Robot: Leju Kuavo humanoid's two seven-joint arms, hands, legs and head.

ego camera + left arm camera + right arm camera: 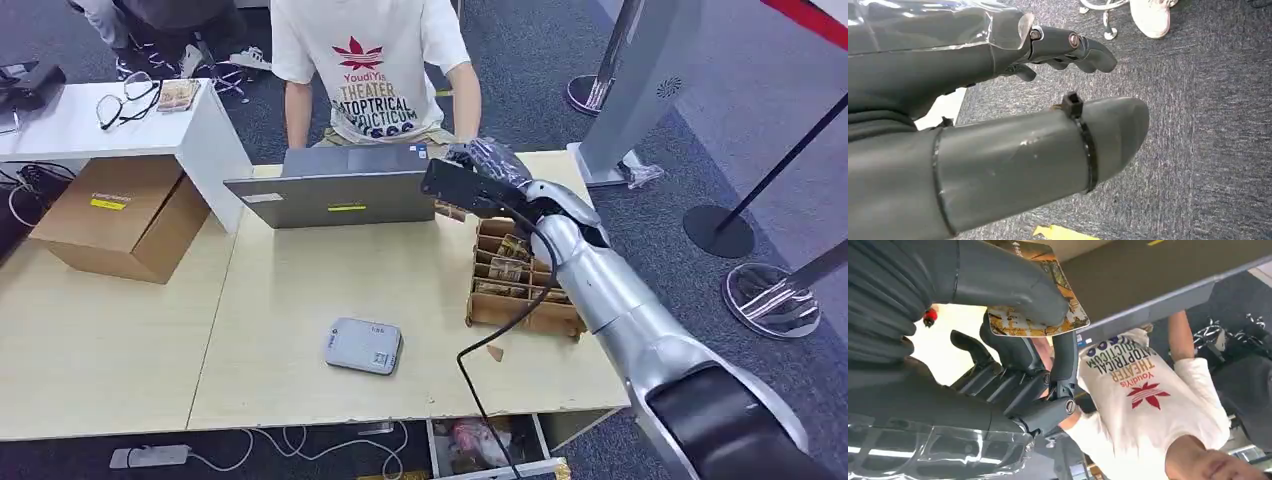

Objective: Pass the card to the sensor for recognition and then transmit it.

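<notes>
Just beside the laptop (335,195), the orange-patterned card (1048,315) is pinched by the right robot hand (1013,345), its long axis roughly level; left robot hand (998,100) released.

Office/reception area: carpet floor (560,60), desk (300,300) w/ laptop (335,190), queue stanchions (722,228).

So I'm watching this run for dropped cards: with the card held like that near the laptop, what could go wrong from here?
1. The right hand pinches the card by one part, under the thumb; much of it sticks out, so it might slip or twist on the way to the sensor.
2. The hand hovers close to the laptop and the card box, so a low swing may clip either.
</notes>
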